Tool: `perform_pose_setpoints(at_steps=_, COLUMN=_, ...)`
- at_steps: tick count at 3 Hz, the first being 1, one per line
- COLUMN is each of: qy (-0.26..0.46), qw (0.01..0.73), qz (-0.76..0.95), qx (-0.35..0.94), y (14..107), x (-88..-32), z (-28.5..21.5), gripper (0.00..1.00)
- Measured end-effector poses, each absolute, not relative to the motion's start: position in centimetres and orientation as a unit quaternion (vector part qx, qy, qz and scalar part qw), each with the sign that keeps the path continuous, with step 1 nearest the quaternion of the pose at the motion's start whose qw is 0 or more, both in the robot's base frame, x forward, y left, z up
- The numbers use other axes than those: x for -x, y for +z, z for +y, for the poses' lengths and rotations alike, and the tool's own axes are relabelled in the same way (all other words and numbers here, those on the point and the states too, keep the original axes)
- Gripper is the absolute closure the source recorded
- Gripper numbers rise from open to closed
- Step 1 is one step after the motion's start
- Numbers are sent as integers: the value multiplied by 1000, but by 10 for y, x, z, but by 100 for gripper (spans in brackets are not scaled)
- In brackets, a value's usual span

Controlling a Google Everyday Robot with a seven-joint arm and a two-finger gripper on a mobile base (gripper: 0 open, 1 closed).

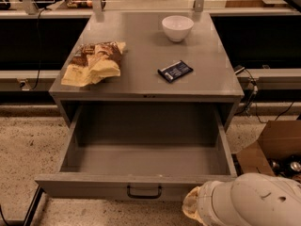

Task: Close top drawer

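The top drawer [94,186] is a wide grey metal drawer pulled far out of its cabinet [141,86], and its inside is empty. Its flat front faces me at the bottom of the view, with a small dark bail handle [144,192] at the centre. A white arm segment [251,204] with cream-covered fingers sits at the bottom right, just in front of the right end of the drawer front. My gripper itself is in view, near the frame's bottom edge.
On the cabinet top lie a white bowl [177,28] at the back, a tan and brown chip bag [94,62] on the left and a dark blue packet [175,71] to the right. An open cardboard box [273,145] stands on the floor at right.
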State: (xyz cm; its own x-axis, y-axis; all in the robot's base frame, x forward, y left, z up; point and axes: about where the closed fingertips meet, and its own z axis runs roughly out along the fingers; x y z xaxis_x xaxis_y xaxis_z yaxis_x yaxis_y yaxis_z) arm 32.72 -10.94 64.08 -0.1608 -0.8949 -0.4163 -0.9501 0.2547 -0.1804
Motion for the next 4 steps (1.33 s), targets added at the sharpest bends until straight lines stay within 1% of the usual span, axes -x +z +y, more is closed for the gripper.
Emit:
perform_pose_setpoints(at_steps=1, qy=47, qw=235, qz=766, qx=596, y=627, x=-341, z=-115, gripper=100)
perform_pose_setpoints(at_steps=2, qy=27, qw=252, qz=764, qx=593, y=629, x=-366, z=-117, gripper=100)
perform_pose_setpoints(at_steps=4, qy=-8, qw=287, qz=752, qx=594, y=648, x=-439, z=-123, gripper=100)
